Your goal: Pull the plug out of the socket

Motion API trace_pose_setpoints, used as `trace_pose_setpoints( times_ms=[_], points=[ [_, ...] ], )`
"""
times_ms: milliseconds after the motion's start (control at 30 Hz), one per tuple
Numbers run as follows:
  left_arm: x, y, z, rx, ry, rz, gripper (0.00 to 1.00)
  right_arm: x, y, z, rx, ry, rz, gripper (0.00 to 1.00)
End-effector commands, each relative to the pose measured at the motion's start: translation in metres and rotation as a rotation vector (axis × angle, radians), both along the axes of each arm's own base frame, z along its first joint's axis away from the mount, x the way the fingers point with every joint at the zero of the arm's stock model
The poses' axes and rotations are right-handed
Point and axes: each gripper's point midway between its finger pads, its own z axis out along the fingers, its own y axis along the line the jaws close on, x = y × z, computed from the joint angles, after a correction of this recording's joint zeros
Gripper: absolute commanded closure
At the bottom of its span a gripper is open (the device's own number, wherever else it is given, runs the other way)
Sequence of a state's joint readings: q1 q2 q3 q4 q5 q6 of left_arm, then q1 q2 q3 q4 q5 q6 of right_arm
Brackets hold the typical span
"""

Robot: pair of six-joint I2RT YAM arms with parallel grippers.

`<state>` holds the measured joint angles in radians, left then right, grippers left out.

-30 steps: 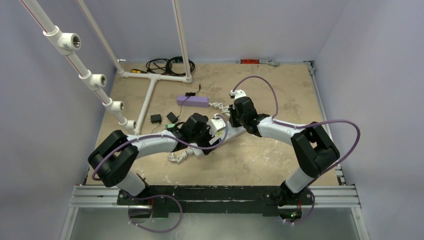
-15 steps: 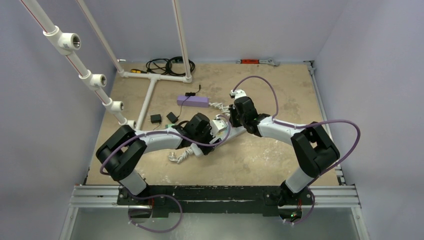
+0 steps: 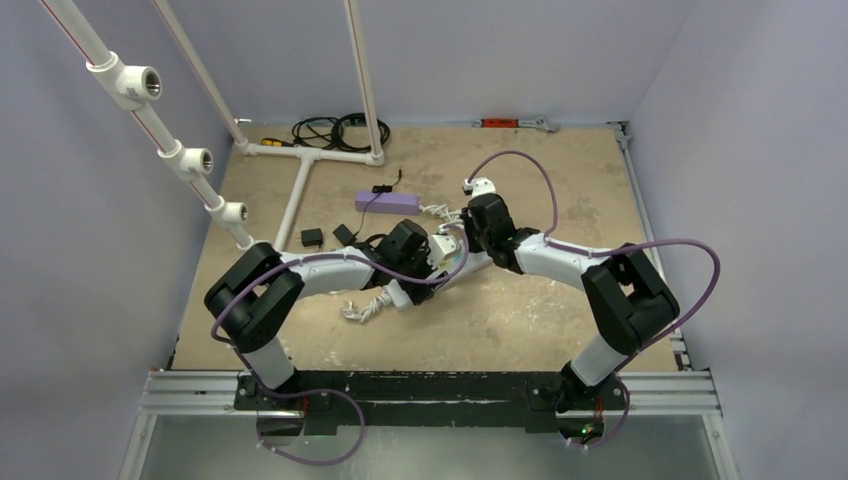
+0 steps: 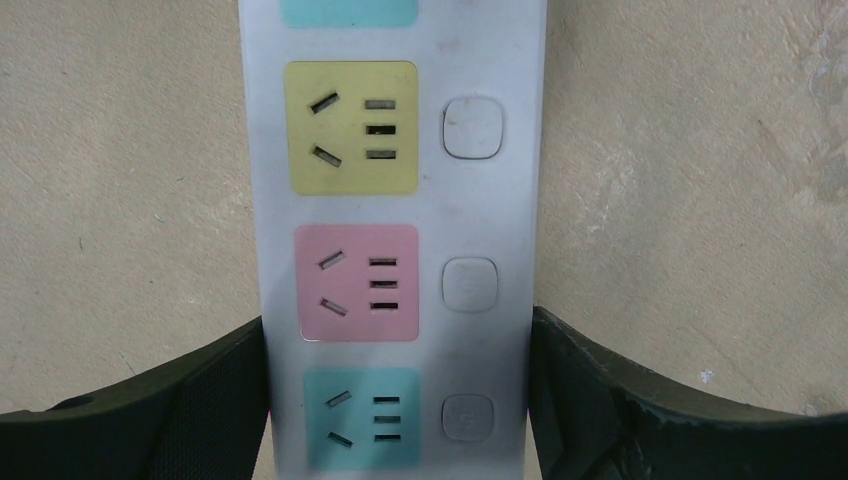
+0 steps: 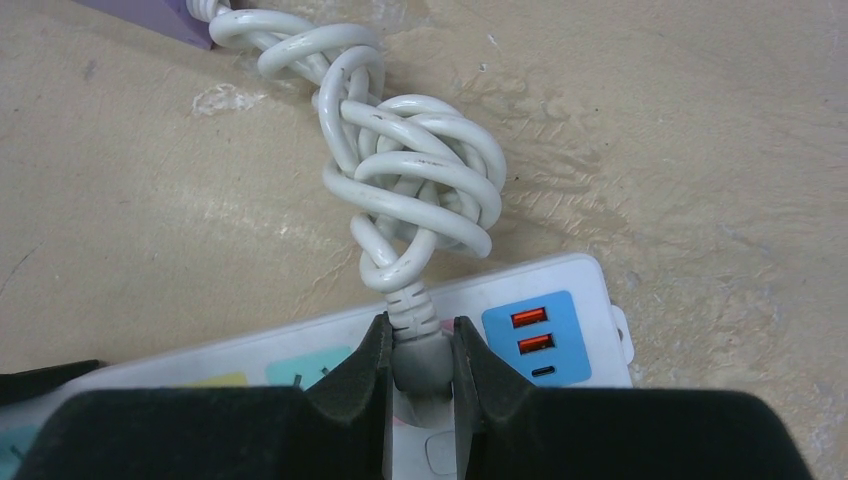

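Observation:
The socket is a long white power strip (image 4: 500, 200) with yellow, pink and teal outlet faces. My left gripper (image 4: 397, 400) is shut on it, one finger pressed on each long side. In the right wrist view the strip (image 5: 590, 290) shows a blue USB face at its end. A white plug (image 5: 420, 355) sits in the strip. My right gripper (image 5: 420, 362) is shut on the plug. The plug's knotted white cord (image 5: 420, 180) runs away from the fingers. From above, both grippers, the left (image 3: 428, 258) and the right (image 3: 466, 237), meet over the strip (image 3: 482, 263).
A purple box (image 3: 386, 202) lies just behind the grippers, with the knotted cord running toward it. The strip's own bundled white cord (image 3: 365, 305) lies at its near-left end. Two black adapters (image 3: 312, 237) and white pipe frames (image 3: 290, 190) stand at left.
My left arm has moved and its gripper has gone down a little and turned slightly over the strip. The right gripper has stayed on the plug.

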<state>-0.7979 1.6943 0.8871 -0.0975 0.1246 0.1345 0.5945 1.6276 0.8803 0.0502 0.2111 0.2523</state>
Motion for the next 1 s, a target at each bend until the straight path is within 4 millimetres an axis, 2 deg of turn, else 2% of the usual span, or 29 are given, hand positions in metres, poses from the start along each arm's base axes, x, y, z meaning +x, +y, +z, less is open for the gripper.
trace_pose_setpoints(
  times_ms=[0,133,233,400,600,800,967],
  points=[
    [-0.008,0.0,-0.019,0.024,0.077,-0.001,0.82,-0.007,0.018,0.012,0.038,-0.026,0.024,1.0],
    [-0.008,0.0,-0.016,0.018,0.072,-0.002,0.86,-0.009,0.022,0.005,0.032,-0.007,0.034,1.0],
    [-0.007,0.001,-0.016,0.026,0.072,0.001,0.9,-0.014,0.033,0.002,0.084,0.033,0.073,1.0],
    [-0.005,0.006,-0.019,0.064,0.07,0.007,1.0,-0.011,0.028,-0.001,0.145,0.079,0.087,1.0],
    [-0.004,0.008,-0.02,0.08,0.064,0.012,1.0,-0.006,0.014,0.0,0.273,0.131,0.115,1.0],
    [-0.002,0.009,-0.019,0.085,0.062,0.019,1.0,0.002,-0.001,0.002,0.202,0.081,0.047,1.0],
    [0.0,0.008,-0.017,0.078,0.061,0.025,1.0,0.0,0.003,0.011,0.118,0.013,0.016,1.0]
  ],
)
